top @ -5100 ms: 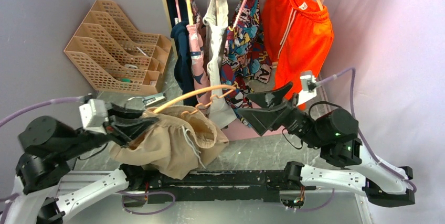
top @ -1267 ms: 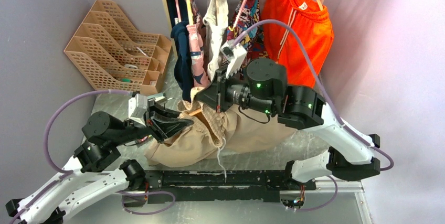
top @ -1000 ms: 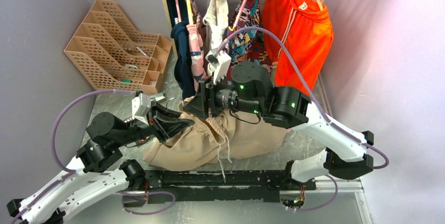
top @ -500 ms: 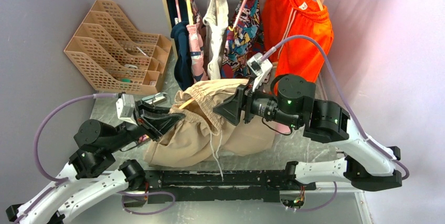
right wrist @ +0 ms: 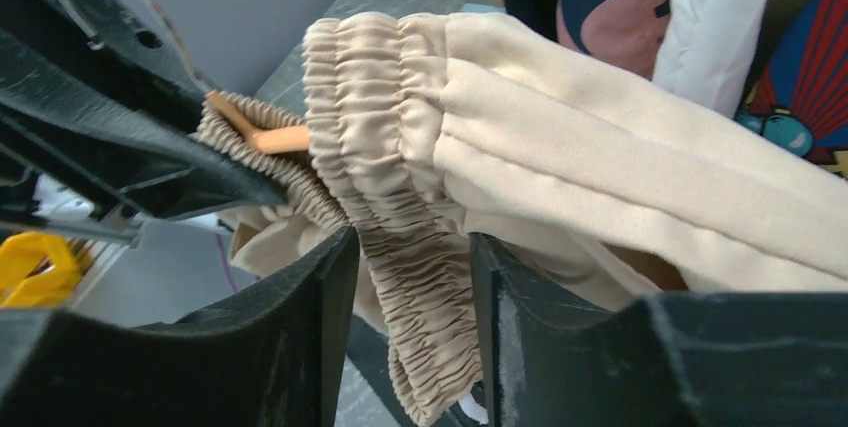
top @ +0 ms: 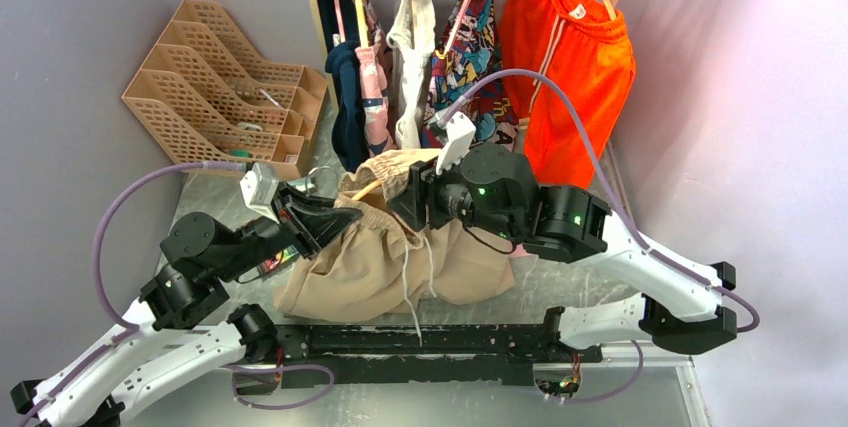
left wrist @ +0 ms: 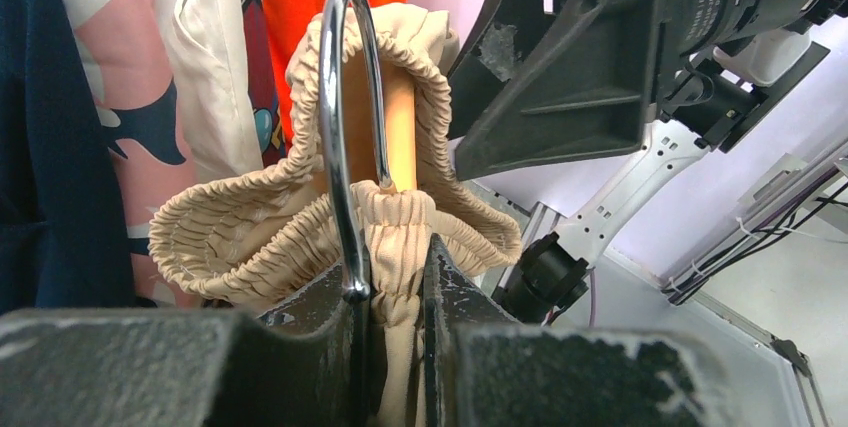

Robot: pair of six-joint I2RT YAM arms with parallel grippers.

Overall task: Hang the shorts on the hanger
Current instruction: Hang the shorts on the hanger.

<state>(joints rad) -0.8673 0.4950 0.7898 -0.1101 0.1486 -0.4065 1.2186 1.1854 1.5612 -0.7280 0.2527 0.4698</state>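
Observation:
The beige shorts hang in a bunch between both arms, their legs resting on the table. In the left wrist view my left gripper is shut on the hanger, with gathered waistband wrapped over it. The chrome hook and the orange-tan neck rise out of that grip. A short piece of the hanger shows beside my left gripper. My right gripper sits just right of it. Its jaws are closing around the elastic waistband, and cloth lies in loose folds. The hanger's arm pokes from the folds.
Behind the grippers a rail carries hung clothes: bright orange shorts, a cream-white garment, a patterned piece and a navy one. A tan lattice file rack stands at the back left. Purple walls close both sides.
My right gripper has swung left and nearer to the left gripper, its jaws not yet shut on the waistband. The left gripper has moved down and kept its grip.

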